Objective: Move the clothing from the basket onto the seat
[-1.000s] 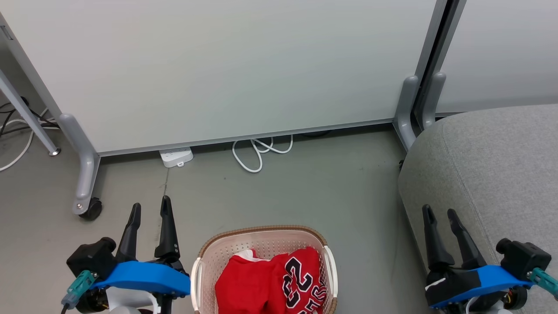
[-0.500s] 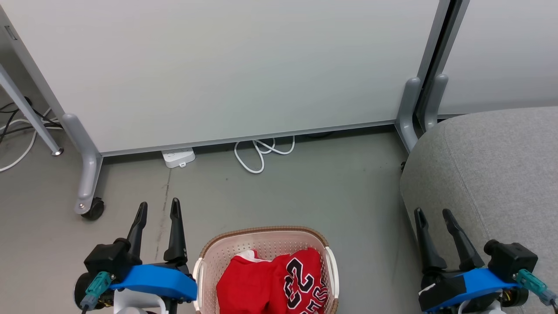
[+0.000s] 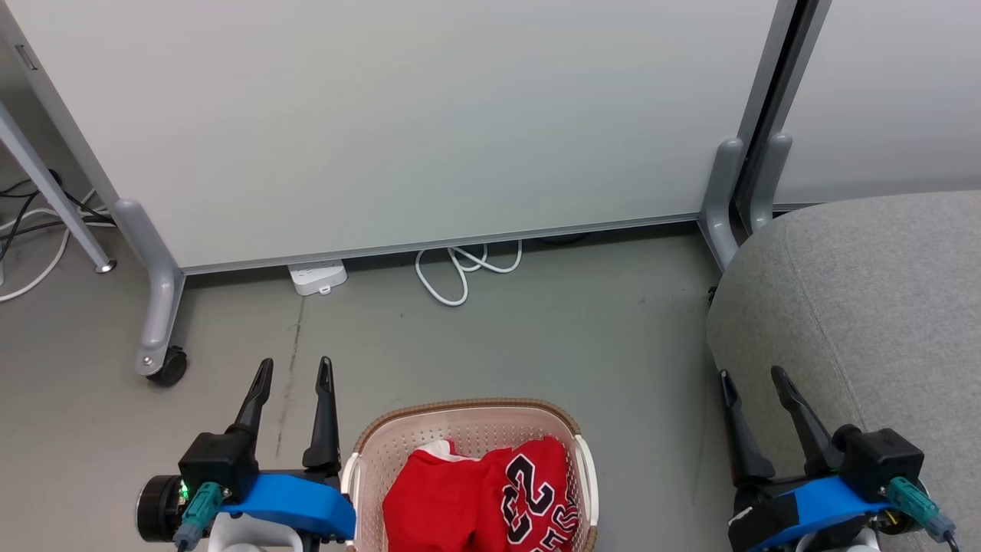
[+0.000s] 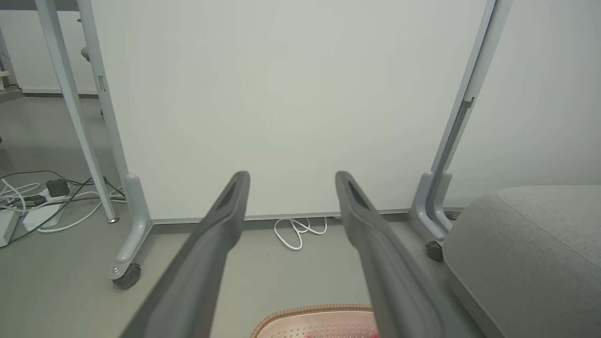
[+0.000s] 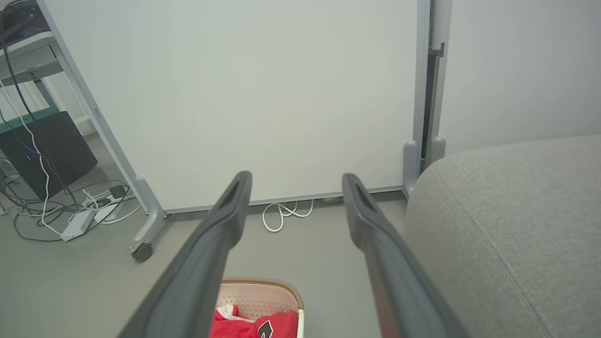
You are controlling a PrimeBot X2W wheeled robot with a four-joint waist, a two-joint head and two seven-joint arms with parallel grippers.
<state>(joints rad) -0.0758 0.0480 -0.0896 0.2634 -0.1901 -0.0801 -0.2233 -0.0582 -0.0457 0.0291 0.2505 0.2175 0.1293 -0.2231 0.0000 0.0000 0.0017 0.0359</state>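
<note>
The cream basket [image 3: 398, 448] with a brown rim stands on the floor at the bottom centre of the head view. In it lies the red clothing [image 3: 437, 502], a plain piece on the left and a jersey [image 3: 536, 494] with black-and-white numbers on the right. My left gripper [image 3: 295, 369] hangs open just left of the basket, holding nothing. At the lower right my right gripper [image 3: 752, 378] is open and empty over the near left edge of the grey seat [image 3: 866, 299]. The basket rim [image 4: 310, 312], the clothing [image 5: 244, 324] and the seat [image 5: 512, 220] show past the fingers in the wrist views.
A white partition panel [image 3: 429, 115] on grey wheeled feet [image 3: 157, 307] stands across the back. A white power strip [image 3: 316, 276] and a looped white cable [image 3: 460, 268] lie at its base. More cables [image 3: 31, 230] and a table leg [image 3: 54, 192] are at the far left.
Both grippers have drawn inward and lower in the head view, the left one closer to the basket. The picture has shifted slightly, so the camera moved. Both stay open.
</note>
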